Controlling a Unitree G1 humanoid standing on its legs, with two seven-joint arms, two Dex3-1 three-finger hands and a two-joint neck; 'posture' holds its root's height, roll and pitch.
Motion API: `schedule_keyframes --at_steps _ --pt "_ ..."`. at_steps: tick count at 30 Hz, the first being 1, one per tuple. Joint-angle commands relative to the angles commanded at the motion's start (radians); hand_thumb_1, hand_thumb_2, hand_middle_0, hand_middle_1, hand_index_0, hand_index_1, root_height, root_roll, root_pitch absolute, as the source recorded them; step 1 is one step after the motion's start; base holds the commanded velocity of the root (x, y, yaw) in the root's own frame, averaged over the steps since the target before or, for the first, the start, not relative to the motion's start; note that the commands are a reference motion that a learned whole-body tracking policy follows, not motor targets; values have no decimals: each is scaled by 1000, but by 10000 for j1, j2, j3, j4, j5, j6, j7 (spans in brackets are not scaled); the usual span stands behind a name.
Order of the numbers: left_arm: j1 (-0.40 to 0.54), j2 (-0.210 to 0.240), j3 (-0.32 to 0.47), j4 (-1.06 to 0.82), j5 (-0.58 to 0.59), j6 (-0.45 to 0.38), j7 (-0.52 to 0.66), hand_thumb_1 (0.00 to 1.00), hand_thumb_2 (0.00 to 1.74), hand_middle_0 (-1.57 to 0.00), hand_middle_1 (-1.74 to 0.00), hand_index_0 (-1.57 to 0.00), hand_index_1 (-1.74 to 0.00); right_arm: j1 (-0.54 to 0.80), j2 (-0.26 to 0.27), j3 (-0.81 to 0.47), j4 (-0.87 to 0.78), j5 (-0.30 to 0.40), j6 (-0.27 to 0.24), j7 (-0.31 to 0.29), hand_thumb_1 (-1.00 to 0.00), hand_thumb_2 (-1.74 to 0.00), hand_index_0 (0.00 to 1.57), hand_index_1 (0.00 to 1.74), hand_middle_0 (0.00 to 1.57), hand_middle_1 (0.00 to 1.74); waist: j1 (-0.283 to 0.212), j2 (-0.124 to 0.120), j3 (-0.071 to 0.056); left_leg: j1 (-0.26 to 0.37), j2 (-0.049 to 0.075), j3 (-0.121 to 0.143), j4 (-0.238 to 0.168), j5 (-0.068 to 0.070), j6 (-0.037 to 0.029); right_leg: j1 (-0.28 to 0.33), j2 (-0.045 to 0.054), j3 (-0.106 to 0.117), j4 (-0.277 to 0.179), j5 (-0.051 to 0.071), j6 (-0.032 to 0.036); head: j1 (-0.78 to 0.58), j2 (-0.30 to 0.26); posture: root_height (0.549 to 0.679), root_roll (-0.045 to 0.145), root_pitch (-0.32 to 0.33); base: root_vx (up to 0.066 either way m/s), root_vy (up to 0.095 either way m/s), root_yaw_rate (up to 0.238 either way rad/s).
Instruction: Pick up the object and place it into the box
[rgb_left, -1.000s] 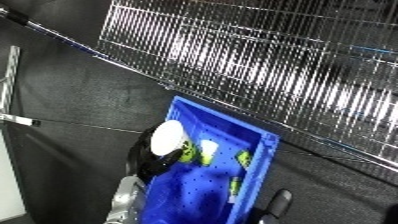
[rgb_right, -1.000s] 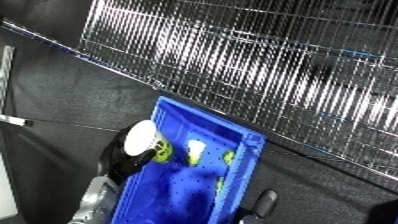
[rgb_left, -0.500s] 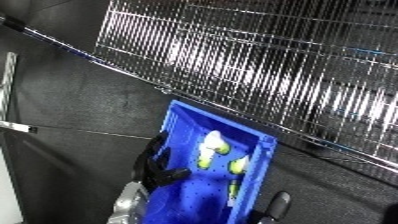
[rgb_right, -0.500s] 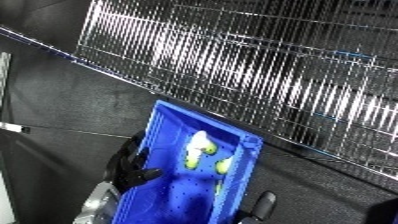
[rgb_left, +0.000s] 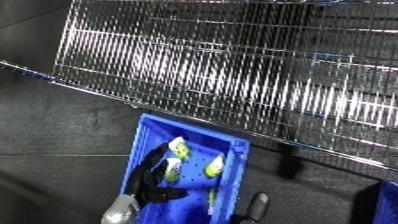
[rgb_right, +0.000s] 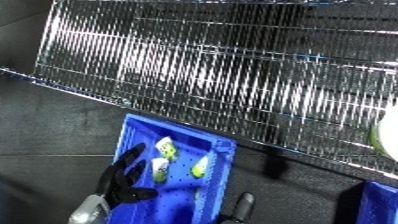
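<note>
The blue bin stands on the dark floor, in the lower middle of both views. Several white and green objects lie in it, one near its far end, another by the right wall. My left hand hovers over the bin's near left part with fingers spread and nothing in them. A white and green object lies right beside its fingers. Only a dark sliver of my right hand pokes in at the bottom edge, to the right of the bin.
A large wire grid rack lies tilted just beyond the bin and fills the upper part of the view. The corner of a second blue bin shows at the lower right. Dark floor stretches to the left.
One second ago my left hand held a white round object over the bin; it has let go, and the object now lies in the bin. The camera has shifted.
</note>
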Motion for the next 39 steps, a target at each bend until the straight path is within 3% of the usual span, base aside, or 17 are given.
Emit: schedule_keyframes --at_steps 6,14,22,30,33,39 --pt "64 -180 -403 -230 409 -11 136 0 0 0 0 0 0 -184 -129 -45 -242 -101 -17 116 0 0 0 0 0 0 -159 105 0 3 50 102 103 -69 19 -81 53 130 -13 109 24 2095 212 652 29 78 -5 17 -109" --pt "320 -396 -654 -731 463 122 415 0 0 0 0 0 0 -170 -424 -162 -944 -125 -67 202 0 0 0 0 0 0 -357 381 0 116 143 225 -173 93 -12 -191 49 204 42 172 63 4694 836 652 29 83 -7 31 -68" --pt "505 -578 -784 -936 230 270 648 0 0 0 0 0 0 -73 -647 -289 -1132 -386 11 309 0 0 0 0 0 0 -522 578 0 146 132 249 -245 119 -14 -314 0 238 148 166 55 6028 1260 651 32 86 -9 37 -112" --pt "679 -672 -830 -1184 273 339 838 0 0 0 0 0 0 -49 -791 -381 -1541 -409 -323 342 0 0 0 0 0 0 -609 656 0 182 119 318 -324 134 -22 -353 -5 291 39 264 90 6407 1622 652 33 91 -13 18 -86" --pt "833 -703 -817 -1396 269 320 1013 0 0 0 0 0 0 107 -924 -382 -2536 -431 -793 -66 0 0 0 0 0 0 -707 645 0 161 136 374 -312 123 -36 -398 2 327 43 282 100 6106 1715 652 33 94 -20 26 -93" --pt "1463 -897 -675 -1868 73 68 1424 0 0 0 0 0 0 1213 -1153 -698 -6159 -1527 -2348 -2254 0 0 0 0 0 0 -1096 569 0 132 216 525 -314 105 -15 -530 74 492 75 288 123 5229 1852 651 34 101 -15 50 -136"
